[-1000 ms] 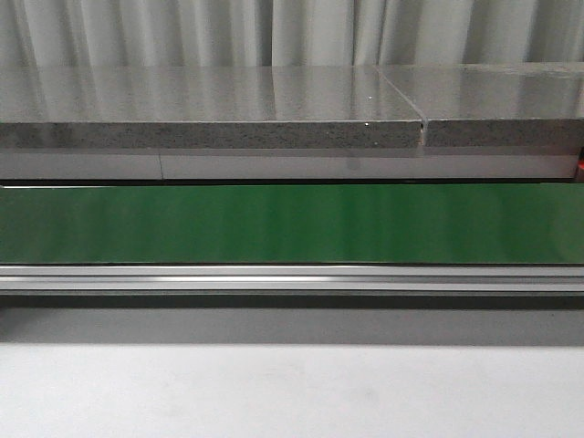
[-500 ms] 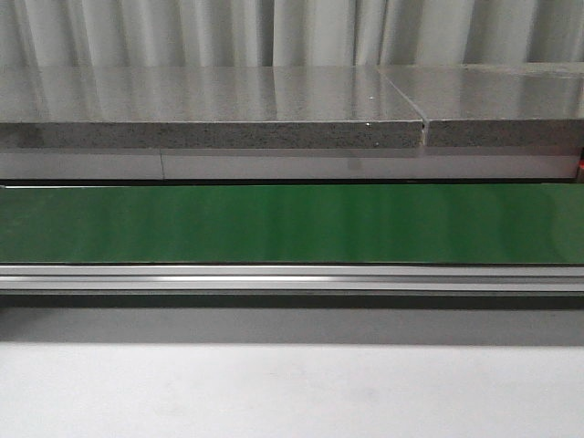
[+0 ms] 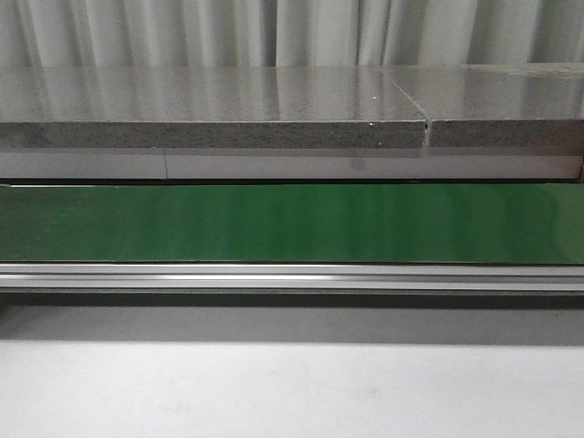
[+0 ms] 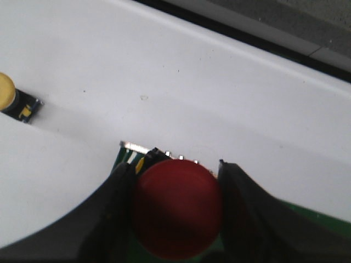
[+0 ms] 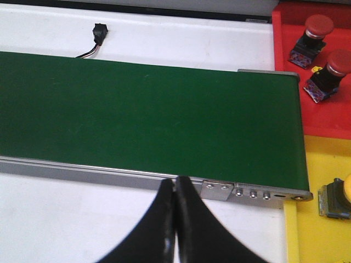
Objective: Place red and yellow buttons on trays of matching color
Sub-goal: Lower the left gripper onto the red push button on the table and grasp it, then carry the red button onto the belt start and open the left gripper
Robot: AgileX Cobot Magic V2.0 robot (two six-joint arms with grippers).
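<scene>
The left gripper (image 4: 176, 211) is clamped on a red button (image 4: 176, 215), its dark fingers (image 4: 112, 213) pressed against both sides of the round cap, with a bit of the button's metal and yellow body showing just past the fingertips. Under the jaws lies a sliver of green belt, and beyond them a white table (image 4: 181, 87) stretches out. Well off to one side of these jaws, apart from them, a yellow button (image 4: 12, 94) lies on that white surface, its cap partly cut by the frame edge. The right gripper (image 5: 174, 189) has its jaws pressed together with nothing between them, their tips over the near metal rail (image 5: 109, 174) of the green belt (image 5: 148, 112). Just past the tips the belt runs bare across the view to its end. Off to one side of the closed jaws, near the belt's end, a yellow tray (image 5: 323, 219) holds one yellow-capped button (image 5: 337, 198), only partly in view. Farther out on that side, a red tray (image 5: 285, 49) holds two red buttons (image 5: 311, 34) lying side by side. Beyond the belt, a small black plug (image 5: 99, 32) with wires rests on the white table. In the front view the belt (image 3: 292, 224) shows bare, with a grey stone slab (image 3: 210, 109) and pale curtains (image 3: 274, 32) behind it; neither arm appears there.
</scene>
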